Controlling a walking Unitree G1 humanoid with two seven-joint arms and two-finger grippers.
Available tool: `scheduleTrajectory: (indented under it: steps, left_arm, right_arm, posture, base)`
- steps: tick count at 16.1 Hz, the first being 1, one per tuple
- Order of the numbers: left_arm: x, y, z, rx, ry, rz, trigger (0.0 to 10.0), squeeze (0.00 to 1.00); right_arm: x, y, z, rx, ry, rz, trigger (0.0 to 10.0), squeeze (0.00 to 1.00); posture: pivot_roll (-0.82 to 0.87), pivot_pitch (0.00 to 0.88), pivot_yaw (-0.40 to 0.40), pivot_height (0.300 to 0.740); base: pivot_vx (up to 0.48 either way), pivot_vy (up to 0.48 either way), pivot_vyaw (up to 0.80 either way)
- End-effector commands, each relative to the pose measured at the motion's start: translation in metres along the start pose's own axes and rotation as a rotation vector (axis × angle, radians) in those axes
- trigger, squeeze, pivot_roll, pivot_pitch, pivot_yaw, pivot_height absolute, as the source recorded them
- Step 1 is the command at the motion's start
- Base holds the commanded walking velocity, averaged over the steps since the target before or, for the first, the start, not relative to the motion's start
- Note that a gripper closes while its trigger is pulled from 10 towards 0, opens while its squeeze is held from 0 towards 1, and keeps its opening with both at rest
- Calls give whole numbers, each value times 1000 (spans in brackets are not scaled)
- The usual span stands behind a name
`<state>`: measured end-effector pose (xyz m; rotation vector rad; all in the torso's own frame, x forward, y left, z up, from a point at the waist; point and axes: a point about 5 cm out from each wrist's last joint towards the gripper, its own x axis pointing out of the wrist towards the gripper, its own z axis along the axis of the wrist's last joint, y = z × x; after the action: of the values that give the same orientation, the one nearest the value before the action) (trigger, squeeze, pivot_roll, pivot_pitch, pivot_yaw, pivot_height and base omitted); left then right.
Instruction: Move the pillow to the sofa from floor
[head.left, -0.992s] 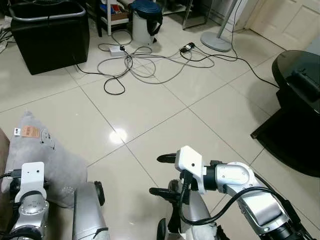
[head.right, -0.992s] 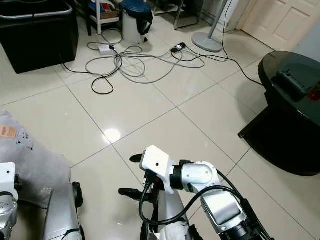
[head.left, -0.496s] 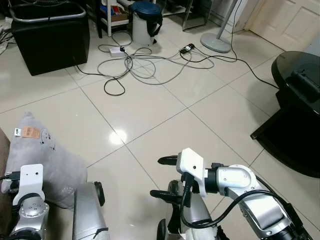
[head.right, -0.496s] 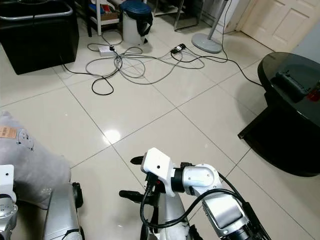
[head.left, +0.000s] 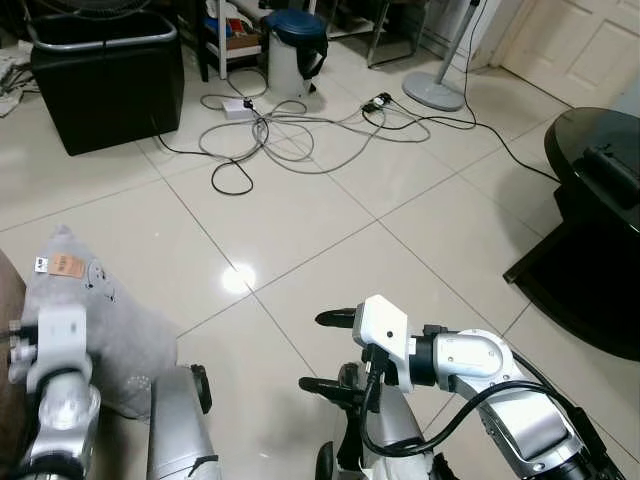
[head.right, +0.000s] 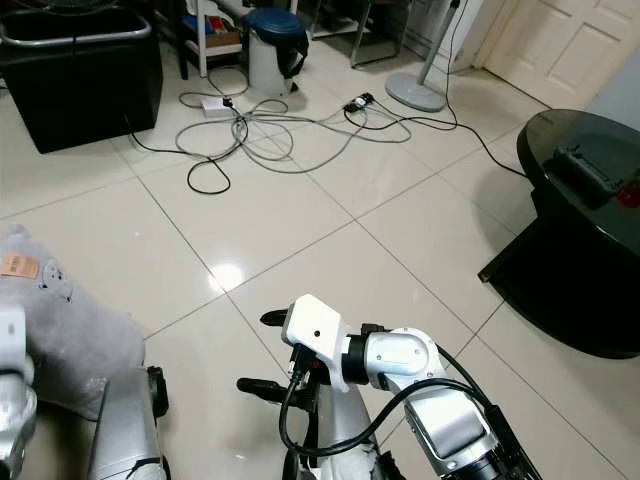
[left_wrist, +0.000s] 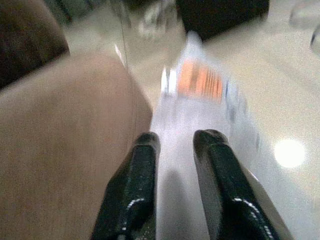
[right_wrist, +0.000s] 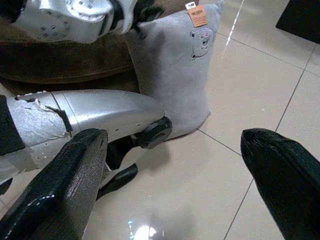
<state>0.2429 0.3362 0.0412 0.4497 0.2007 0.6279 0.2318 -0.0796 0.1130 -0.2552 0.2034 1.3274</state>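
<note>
- The grey pillow (head.left: 95, 320) stands on the tiled floor (head.left: 300, 220) at the robot's left, leaning against the brown sofa (right_wrist: 65, 60), with an orange tag (head.left: 66, 265) near its top corner.
- The left gripper (left_wrist: 177, 142) is moving up over the pillow without holding it: in the left wrist view its two black fingers (left_wrist: 142, 165) sit close together with the grey fabric behind the gap between them, just beside the sofa's arm.
- That wrist view is blurred, so the tag shows only as a smear of orange.
- Against the frame half a second ago, the left wrist housing (head.left: 55, 345) sits a little higher and is turned, and now covers more of the pillow's lower edge.
- The pillow has not left the floor; its top corner stands where it did.
- The right gripper (head.left: 318, 350) hangs released over bare tiles, its fingers spread wide, in the same pose as before and well apart from the pillow.
- The scene sits slightly lower than earlier, which reads as a camera shift: the black bin (head.left: 105, 75), the cable tangle (head.left: 290, 130) and the dark tabletop (head.left: 600, 150) keep their places relative to one another.
</note>
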Motion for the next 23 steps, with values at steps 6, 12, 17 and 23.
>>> scheduleTrajectory:
  steps: [6, 12, 17, 23]
  left_arm:
    - [7, 1, -1, -18, 75, 2, 10000, 1000]
    - [7, 9, -8, -16, 122, 1, 10000, 1000]
    - [8, 13, -12, -102, 189, 30, 10000, 1000]
    - [13, 28, -15, -222, 242, 79, 10000, 1000]
  right_arm:
    - [-4, -3, -2, -4, 1, -21, 10000, 0]
    - [-5, -1, -2, -4, 1, -23, 10000, 0]
    - [-13, -5, 0, -13, 15, -40, 10000, 0]
    - [-25, -13, 18, -5, 1, -62, 10000, 0]
  posture:
    - [-72, 22, -182, 541]
    - [-72, 12, -176, 541]
    - [-105, 36, -205, 541]
    - [-157, 104, -312, 541]
  base:
    - [0, 0, 0]
    - [0, 0, 0]
    - [0, 0, 0]
    - [0, 0, 0]
